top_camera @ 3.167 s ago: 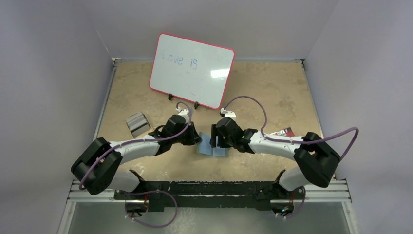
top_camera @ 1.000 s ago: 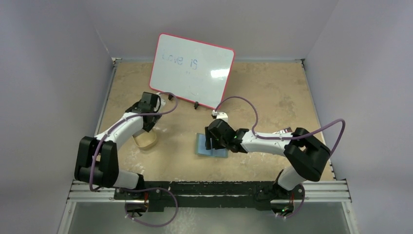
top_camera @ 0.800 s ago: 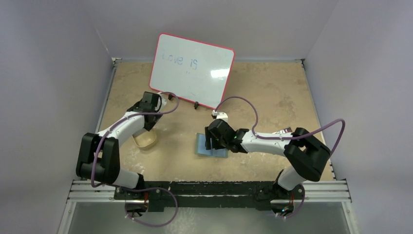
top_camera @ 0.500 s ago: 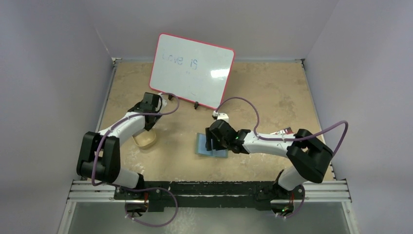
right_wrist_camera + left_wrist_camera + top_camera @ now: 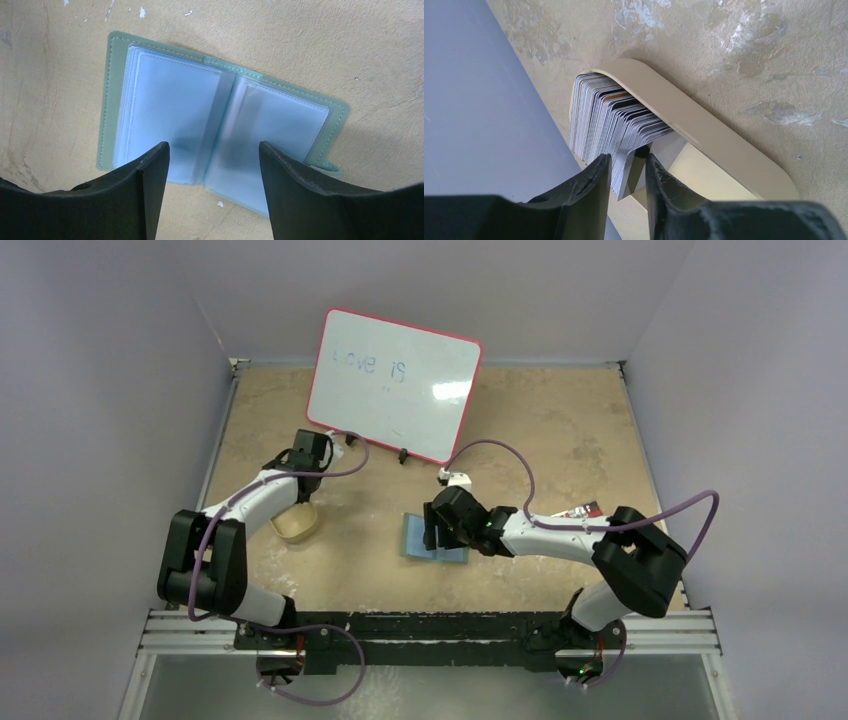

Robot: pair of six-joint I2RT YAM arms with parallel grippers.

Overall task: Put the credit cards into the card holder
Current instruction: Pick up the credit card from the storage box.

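**Left gripper** (image 5: 628, 159): stationed at the left side of the table (image 5: 560, 425), at an open gold-tan case (image 5: 704, 131). The case holds a thick fanned stack of cards (image 5: 609, 117). They are whitish and pale blue with a few darker edges, and they stand on edge at one end of the case. The lower corner of the stack runs into the gap between the fingers (image 5: 589, 185). The jaws stand narrowly apart with several card corners between them. One finger meets the stack; the other side of the gap lies in shadow. Whether the cards are clamped cannot be told.

**Right gripper** (image 5: 212, 150): released, jaws spread wide, poised over the holder (image 5: 107, 100). The holder lies open and flat on the table, at centre and toward the near edge. Its green cover faces down and its clear sleeves (image 5: 170, 105) face up. One sleeve leaf beside the spine stands partly raised and is blurred. The jaws straddle the spine, one over each half. Whether their tips touch the sleeves cannot be told.

**Layout:** case and holder are well apart, the case to the left of the holder. The stack sits in the case.

**Other items:** a red-edged whiteboard (image 5: 393, 383) is propped tilted at the back of the table, with faint writing on it. A small flat dark-and-red item (image 5: 583, 510) lies just beside the right forearm and is too small to identify.
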